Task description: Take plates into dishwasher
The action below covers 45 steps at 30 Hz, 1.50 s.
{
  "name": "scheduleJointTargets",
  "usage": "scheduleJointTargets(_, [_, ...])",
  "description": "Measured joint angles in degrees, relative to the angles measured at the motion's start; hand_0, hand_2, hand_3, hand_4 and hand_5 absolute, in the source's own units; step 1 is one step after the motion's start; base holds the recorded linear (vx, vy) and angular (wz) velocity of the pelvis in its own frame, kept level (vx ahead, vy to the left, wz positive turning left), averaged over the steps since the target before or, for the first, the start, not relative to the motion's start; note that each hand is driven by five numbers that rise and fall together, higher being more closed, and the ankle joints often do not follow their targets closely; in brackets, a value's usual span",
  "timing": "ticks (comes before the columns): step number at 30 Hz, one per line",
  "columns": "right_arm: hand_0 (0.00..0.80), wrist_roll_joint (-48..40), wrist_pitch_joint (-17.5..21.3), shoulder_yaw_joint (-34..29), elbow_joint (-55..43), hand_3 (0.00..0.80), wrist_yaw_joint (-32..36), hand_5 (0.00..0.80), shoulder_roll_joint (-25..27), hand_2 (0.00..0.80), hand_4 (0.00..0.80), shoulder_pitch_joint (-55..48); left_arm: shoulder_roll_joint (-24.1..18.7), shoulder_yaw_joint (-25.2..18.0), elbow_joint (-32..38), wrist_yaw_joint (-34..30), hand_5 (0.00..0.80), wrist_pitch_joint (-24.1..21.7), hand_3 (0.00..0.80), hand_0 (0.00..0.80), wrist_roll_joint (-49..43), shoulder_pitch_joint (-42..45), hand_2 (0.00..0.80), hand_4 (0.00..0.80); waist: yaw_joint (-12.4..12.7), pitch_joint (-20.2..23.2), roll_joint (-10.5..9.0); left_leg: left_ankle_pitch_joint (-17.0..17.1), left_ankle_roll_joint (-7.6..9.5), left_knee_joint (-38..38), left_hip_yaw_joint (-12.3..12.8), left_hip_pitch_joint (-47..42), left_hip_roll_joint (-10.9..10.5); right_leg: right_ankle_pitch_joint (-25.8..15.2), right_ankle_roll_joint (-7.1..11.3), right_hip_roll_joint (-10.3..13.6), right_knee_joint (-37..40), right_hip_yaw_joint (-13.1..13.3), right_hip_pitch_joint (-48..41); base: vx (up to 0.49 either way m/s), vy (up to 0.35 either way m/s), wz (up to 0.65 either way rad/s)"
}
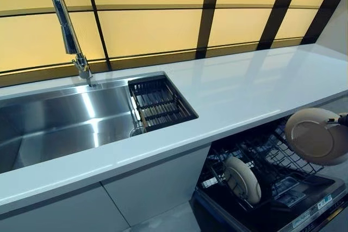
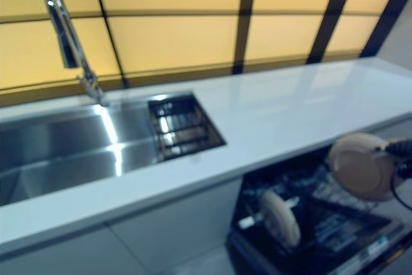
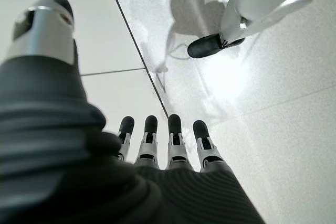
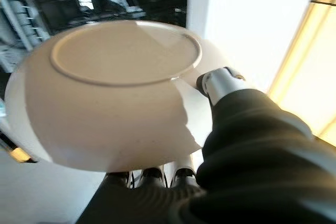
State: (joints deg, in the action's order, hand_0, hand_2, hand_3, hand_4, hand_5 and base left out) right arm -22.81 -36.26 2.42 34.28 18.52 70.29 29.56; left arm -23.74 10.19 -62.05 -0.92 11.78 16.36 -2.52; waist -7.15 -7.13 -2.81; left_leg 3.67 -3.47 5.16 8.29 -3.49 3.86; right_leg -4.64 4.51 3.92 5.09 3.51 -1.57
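What I can't make out from here

My right hand (image 4: 252,129) has its fingers hidden behind the plate (image 4: 115,93) it carries, and the head views cut that hand off at the right edge. The sink (image 1: 60,123) runs out of view on the left. The dishwasher (image 1: 283,199) is cropped at the near right, and its rack's contents around the 2nd plate (image 1: 242,180) are too dark to tell.

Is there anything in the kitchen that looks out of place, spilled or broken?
Nothing stands out. The right robot hand holds a beige plate over the open dishwasher, where another plate stands upright in the rack. The countertop shows no spill, and the sink holds only its dark drain basket. The left robot hand hangs open, holding nothing.
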Motion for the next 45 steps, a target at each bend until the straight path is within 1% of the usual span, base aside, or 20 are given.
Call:
scheduleJointTargets(2, [0.800, 1.63, 1.05, -0.13, -0.67, 0.800, 1.35, 0.800, -0.19, 0.800, 0.800, -2.05, -0.01, -0.47, -0.01, -0.36, 0.000, -0.08, 0.000, 0.000, -0.02, 0.01, 0.000, 0.000, 0.09, -0.15, -0.02, -0.09, 0.02, -0.01, 0.35, -0.12, -0.14, 0.00, 0.00, -0.04, -0.01, 0.18, 0.02, -0.017, -0.011, -0.08])
scheduleJointTargets(6, [0.800, 4.18, 1.97, -0.33, -3.14, 0.800, 2.92, 0.800, -1.01, 0.800, 0.800, -4.38, -0.05, -0.63, -0.05, -0.77, 0.000, -0.35, 0.000, 0.000, -1.39, 0.02, 0.000, 0.000, 0.00, -0.65, -0.16, -0.19, 0.00, 0.02, 0.82, -0.60, -0.02, 0.01, 0.01, -0.05, 0.01, 0.61, -0.18, -0.011, -0.009, -0.07])
scheduleJointTargets(14, [0.800, 5.51, 2.37, -0.31, -4.73, 0.800, 3.78, 0.800, -6.39, 0.800, 0.800, -5.77, -0.19, -0.64, 0.12, -0.85, 0.000, -0.74, 0.000, 0.000, -2.08, -0.12, 0.000, 0.000, 0.15, -0.79, 0.06, -0.38, 0.01, 0.03, 0.88, -0.77, 0.05, 0.04, 0.02, 0.03, 0.02, 0.66, -0.18, 0.000, 0.000, 0.00])
scheduleJointTargets(21, [0.800, 6.43, 2.68, 0.29, -4.89, 0.800, 3.43, 0.800, -11.42, 0.800, 0.800, -5.92, -1.05, -0.64, 0.60, -1.83, 0.000, 0.33, 0.000, 0.000, -2.10, -0.16, 0.000, 0.000, 0.24, -1.07, 0.57, -0.37, 0.02, 0.03, 0.86, -0.76, 0.03, 0.04, 0.02, 0.03, 0.02, 0.64, -0.25, 0.000, 0.000, 0.00])
scheduleJointTargets(23, [0.800, 6.45, 2.71, 0.49, -4.90, 0.800, 3.30, 0.800, -11.64, 0.800, 0.800, -6.02, -1.25, -0.64, 0.87, -1.96, 0.000, 0.40, 0.000, 0.000, -2.10, -0.23, 0.000, 0.000, 0.27, -1.21, 0.91, -0.37, 0.03, 0.03, 0.84, -0.76, -0.03, 0.03, 0.03, 0.09, 0.02, 0.64, -0.27, 0.000, 0.000, 0.00])
scheduleJointTargets(31, [0.800, 9.50, 3.47, 0.95, -4.92, 0.800, 0.18, 0.800, -15.65, 0.800, 0.800, -6.03, -1.30, -0.62, 3.48, -1.92, 0.000, 1.38, 0.000, 0.000, -2.05, -0.65, 0.000, 0.000, 0.36, -1.27, 1.35, -0.36, 0.04, 0.02, 0.83, -0.77, -0.02, 0.03, 0.03, 0.09, 0.02, 0.63, -0.24, 0.000, 0.000, 0.00])
scheduleJointTargets(33, [0.800, 10.02, 3.50, 2.62, -4.91, 0.800, -1.04, 0.800, -15.95, 0.800, 0.800, -6.03, -1.29, -0.62, 4.76, -1.79, 0.000, 1.41, 0.000, 0.000, -1.93, -0.79, 0.000, 0.000, 0.51, -1.38, 1.55, -0.35, 0.02, 0.02, 0.83, -0.77, -0.02, 0.03, 0.02, 0.10, 0.02, 0.63, -0.26, 0.000, 0.000, 0.00])
scheduleJointTargets(39, [0.800, 12.18, 3.88, 3.52, -3.75, 0.800, -4.57, 0.800, -16.89, 0.800, 0.800, -6.01, -1.28, -0.75, 5.05, -0.45, 0.000, 1.65, 0.000, 0.000, 1.47, -2.18, 0.000, 0.000, 1.33, -1.71, 2.43, -0.31, -0.01, 0.00, 0.80, -0.76, 0.01, 0.02, 0.02, 0.08, 0.02, 0.59, -0.33, 0.000, 0.000, 0.00])
scheduleJointTargets(41, [0.800, 12.78, 4.07, 4.53, -3.29, 0.800, -6.53, 0.800, -16.99, 0.800, 0.800, -6.01, -1.27, -1.54, 5.23, -0.01, 0.000, 2.00, 0.000, 0.000, 1.48, -2.36, 0.000, 0.000, 1.66, -1.74, 2.77, -0.28, -0.05, 0.00, 0.75, -0.76, 0.01, 0.02, 0.02, 0.08, 0.02, 0.55, -0.35, 0.000, 0.000, 0.00])
scheduleJointTargets(45, [0.800, 13.15, 4.53, 5.23, -1.30, 0.800, -9.71, 0.800, -18.88, 0.800, 0.800, -5.57, -1.31, -2.46, 5.77, 1.08, 0.000, 2.68, 0.000, 0.000, 2.72, -2.43, 0.000, 0.000, 1.85, -1.87, 3.06, -0.13, -0.12, -0.11, 0.62, -0.66, -0.04, 0.02, 0.02, 0.14, 0.03, 0.46, -0.31, -0.035, -0.021, 0.02])
